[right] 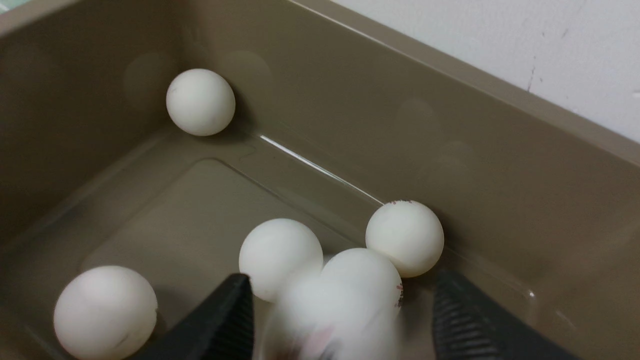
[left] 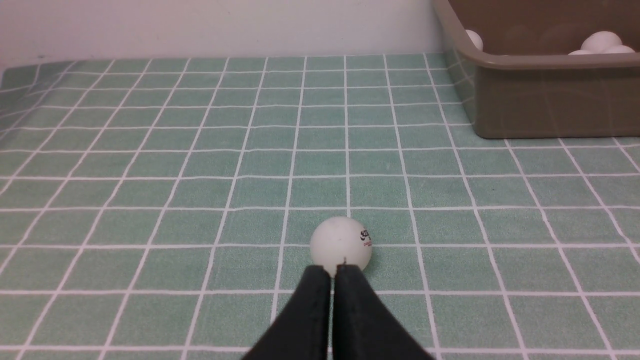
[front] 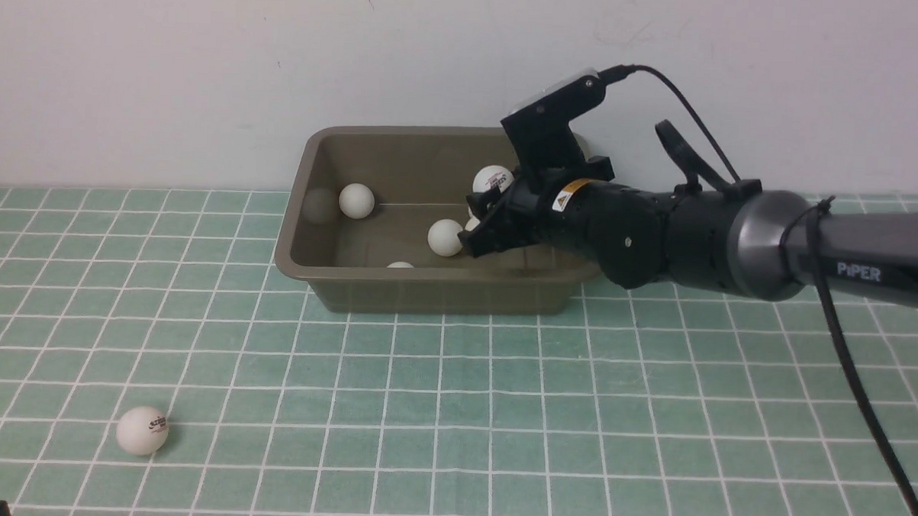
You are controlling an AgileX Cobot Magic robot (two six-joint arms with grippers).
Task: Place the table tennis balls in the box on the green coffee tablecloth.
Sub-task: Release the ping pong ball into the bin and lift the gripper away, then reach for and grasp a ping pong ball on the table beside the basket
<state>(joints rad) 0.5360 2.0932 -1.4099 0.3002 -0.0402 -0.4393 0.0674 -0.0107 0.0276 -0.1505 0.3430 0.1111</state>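
Note:
The olive-brown box (front: 297, 199) stands at the back of the green coffee tablecloth (front: 499, 412). Several white table tennis balls lie inside it, one (front: 356, 200) near the left wall and one (front: 445, 237) in the middle. My right gripper (front: 483, 232) hangs open over the box's right half. In the right wrist view a blurred ball (right: 330, 320) sits between the spread fingers of the right gripper (right: 344, 280), touching neither. One more ball (front: 142, 430) rests on the cloth at the front left. My left gripper (left: 333, 270) is shut, its tips in front of that ball (left: 341, 245).
A white wall rises directly behind the box. The right arm and its black cable (front: 852, 363) stretch across the cloth's right side. In the left wrist view the box (left: 550, 100) stands far off to one side of the loose ball.

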